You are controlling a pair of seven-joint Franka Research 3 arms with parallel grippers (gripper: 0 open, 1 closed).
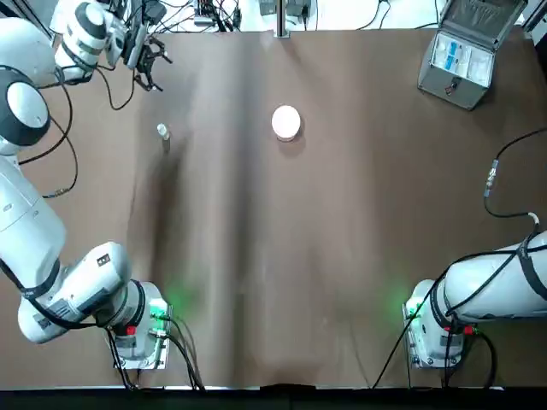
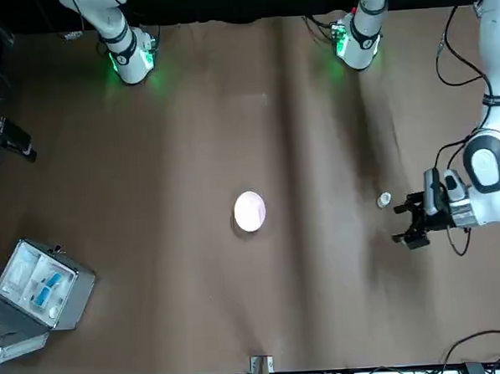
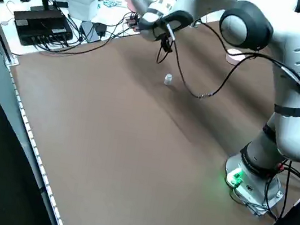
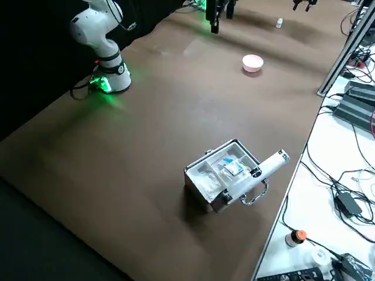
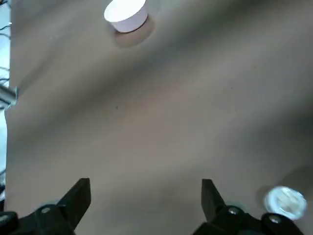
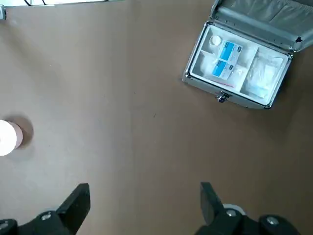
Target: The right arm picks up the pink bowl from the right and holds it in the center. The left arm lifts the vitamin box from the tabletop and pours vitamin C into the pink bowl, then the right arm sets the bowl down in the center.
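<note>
The pink bowl (image 1: 286, 121) stands upright on the tabletop (image 1: 282, 256), far centre, with nothing holding it; it also shows in the front view (image 2: 249, 210). To its left stands the tiny white vitamin box (image 1: 162, 131), untouched. My left gripper (image 1: 155, 68) hovers open beyond the box, near the far left corner. In the left wrist view the box (image 5: 285, 200) lies just outside one finger (image 5: 208, 193). My right gripper (image 6: 143, 196) is open and empty, high over the right side, with the bowl (image 6: 7, 138) far off.
An open grey case (image 1: 459, 58) with blue-white contents sits at the far right corner. Black cables (image 1: 500, 175) trail over the table's right edge. Both arm bases (image 1: 141, 329) stand at the near edge. Desks with electronics border the far side.
</note>
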